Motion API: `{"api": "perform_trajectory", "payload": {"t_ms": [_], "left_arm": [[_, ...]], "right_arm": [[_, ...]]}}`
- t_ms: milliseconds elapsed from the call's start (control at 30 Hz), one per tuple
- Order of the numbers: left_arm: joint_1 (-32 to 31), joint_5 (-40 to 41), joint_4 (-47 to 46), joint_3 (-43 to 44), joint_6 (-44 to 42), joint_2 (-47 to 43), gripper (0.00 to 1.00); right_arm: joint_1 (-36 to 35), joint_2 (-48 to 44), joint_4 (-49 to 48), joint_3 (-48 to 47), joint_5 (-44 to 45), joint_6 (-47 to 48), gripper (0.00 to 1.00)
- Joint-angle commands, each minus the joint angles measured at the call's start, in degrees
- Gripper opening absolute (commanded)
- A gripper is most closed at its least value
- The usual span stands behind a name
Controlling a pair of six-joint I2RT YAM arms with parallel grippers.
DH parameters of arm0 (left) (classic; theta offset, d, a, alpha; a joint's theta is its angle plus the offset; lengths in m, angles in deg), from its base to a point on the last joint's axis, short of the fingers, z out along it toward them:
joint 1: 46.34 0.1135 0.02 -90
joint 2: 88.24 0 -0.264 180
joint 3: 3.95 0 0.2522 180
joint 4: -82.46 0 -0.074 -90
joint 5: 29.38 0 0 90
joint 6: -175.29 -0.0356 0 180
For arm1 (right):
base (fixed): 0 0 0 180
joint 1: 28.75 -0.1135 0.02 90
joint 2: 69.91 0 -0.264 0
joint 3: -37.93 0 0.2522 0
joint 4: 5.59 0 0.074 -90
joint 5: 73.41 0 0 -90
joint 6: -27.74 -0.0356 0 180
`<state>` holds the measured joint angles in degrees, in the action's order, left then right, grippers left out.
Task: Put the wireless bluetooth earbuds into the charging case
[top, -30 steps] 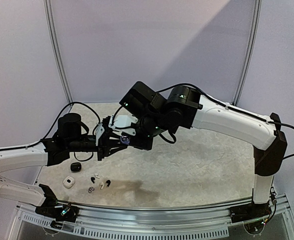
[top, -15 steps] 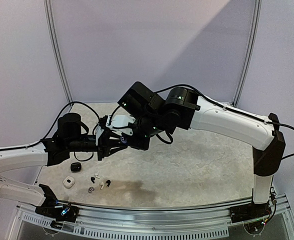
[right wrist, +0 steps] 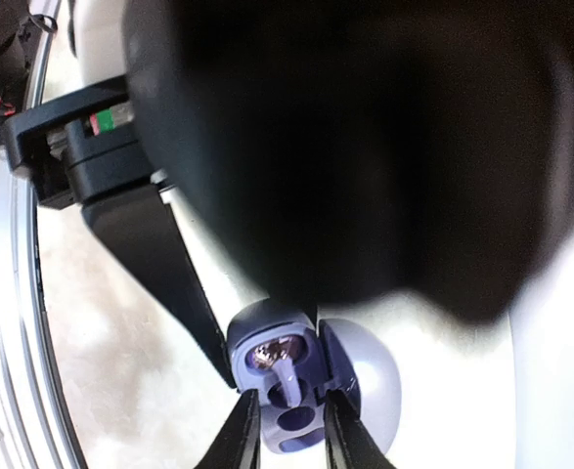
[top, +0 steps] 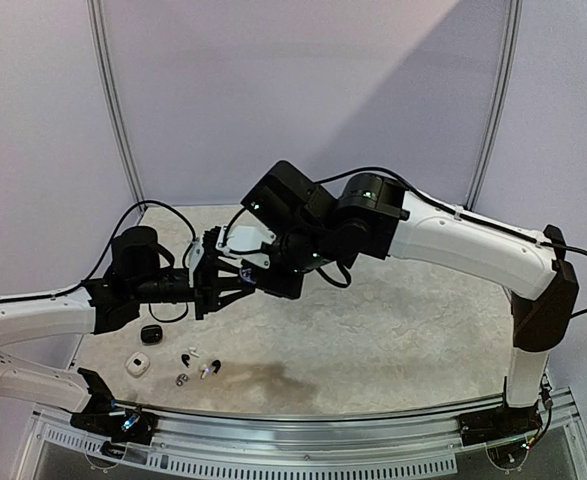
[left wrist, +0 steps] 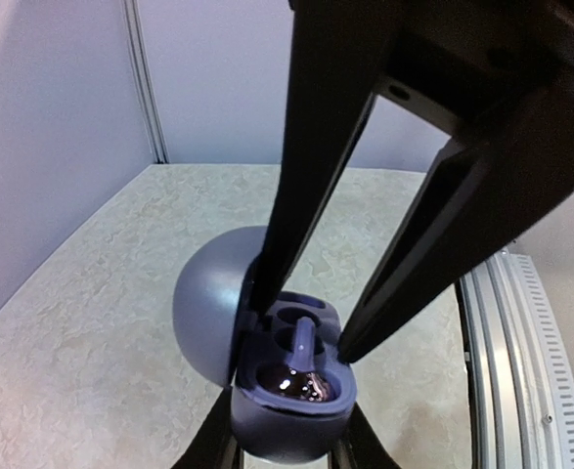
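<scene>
One earbud (left wrist: 301, 366) seated, lavender case (left wrist: 285, 430), left fingers (left wrist: 211, 447) gripping

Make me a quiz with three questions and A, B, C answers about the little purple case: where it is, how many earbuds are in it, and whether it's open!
1. Where is the purple case?
A) lying on the table
B) in the left gripper
C) on the metal rail

2. How many earbuds sit inside it?
A) none
B) one
C) two

3. The case's lid is:
A) open
B) shut
C) missing

Answers:
1 B: the gripper clamps the case and holds it up.
2 B: one earbud fills one slot, and the other slot is empty.
3 A: the lid is swung back behind the slots.
</scene>
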<state>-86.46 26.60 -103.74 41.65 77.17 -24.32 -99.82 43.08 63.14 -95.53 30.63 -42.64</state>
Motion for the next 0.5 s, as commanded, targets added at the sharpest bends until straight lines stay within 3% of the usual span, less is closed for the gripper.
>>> {"api": "perform_trajectory", "payload": {"t_ms": [0,300,467], "left_arm": [[-0.42,0.91,-3.59,-0.13,3.1,-1.42,0.0],[-0.32,7.63,-3.42,0.43,6.65,-1.26,0.0],[0.12,13.12,-2.95,0.45,9.47,-1.82,0.0]], "right_arm": [[0.53,-4.57,-2.9,0.66,-1.99,-1.3,0.26],[0.56,-14.61,-18.26,8.1,-10.6,-3.24,0.38],[1.65,-17.57,-22.03,13.92,-12.22,-5.81,0.56]]}}
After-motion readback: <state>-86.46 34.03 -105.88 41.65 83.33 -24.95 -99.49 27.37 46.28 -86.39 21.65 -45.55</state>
